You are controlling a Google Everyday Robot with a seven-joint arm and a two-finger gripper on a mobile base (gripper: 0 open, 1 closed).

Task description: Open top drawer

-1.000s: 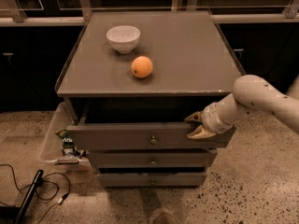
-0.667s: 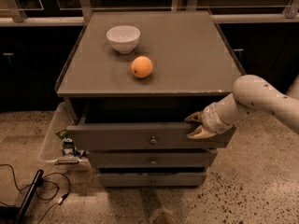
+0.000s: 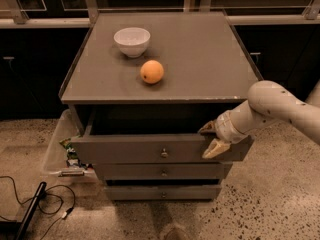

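The top drawer [image 3: 130,151] of the grey cabinet is pulled partly out, and its dark inside shows under the cabinet top. Its small round knob [image 3: 164,154] sits in the middle of the flat front. My gripper [image 3: 212,139] is at the right end of the drawer front. One finger is behind the front's upper edge and the other is before it, but it is open, not clamped on the front panel. My white arm [image 3: 280,109] comes in from the right.
A white bowl [image 3: 132,40] and an orange [image 3: 152,71] rest on the cabinet top [image 3: 200,59]. Two narrower shut drawers [image 3: 163,173] lie below. A clear plastic bin [image 3: 62,149] and black cables [image 3: 45,204] are on the floor at the left.
The gripper has opened wide. The gripper stays on the right end of the drawer front, and the drawer is out about as far as before.
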